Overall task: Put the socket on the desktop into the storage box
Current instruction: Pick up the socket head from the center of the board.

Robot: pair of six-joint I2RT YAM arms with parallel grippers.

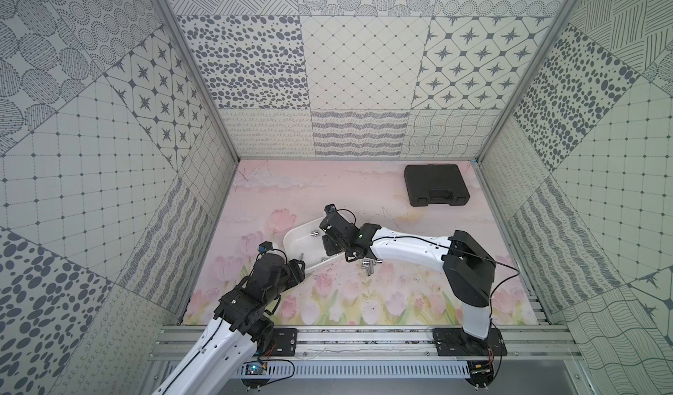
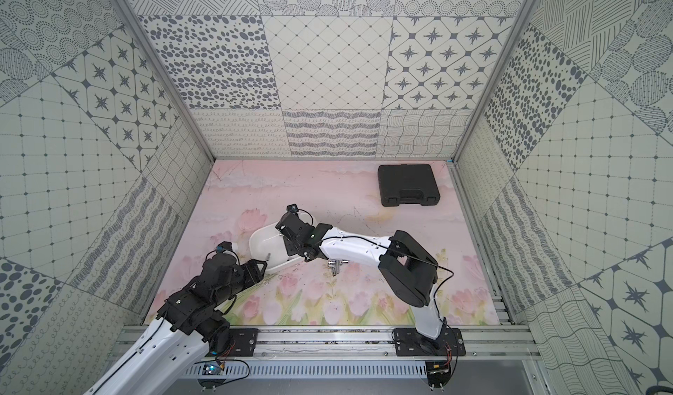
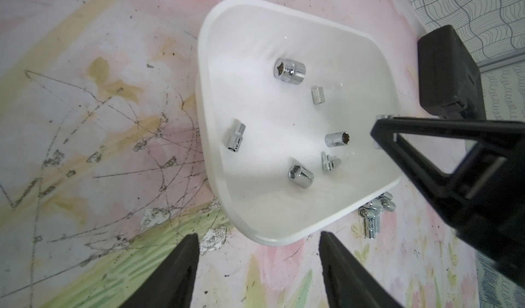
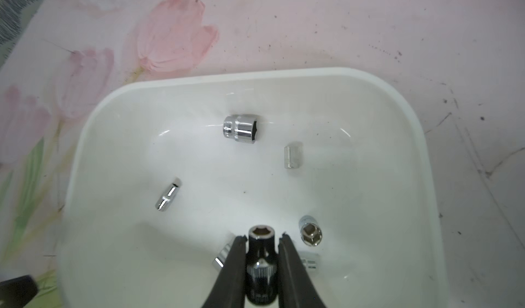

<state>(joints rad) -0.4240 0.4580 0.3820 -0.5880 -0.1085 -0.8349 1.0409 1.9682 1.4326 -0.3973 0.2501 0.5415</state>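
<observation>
In both top views the right gripper hangs over the storage box, nearer than the left to the loose sockets on the surface. Left wrist view: the left gripper is spread and empty at the box's corner. Right wrist view: the jaws clamp a socket lengthwise, its hex mouth in plain view (no writing legible).

A black tool case lies closed, flat.
</observation>
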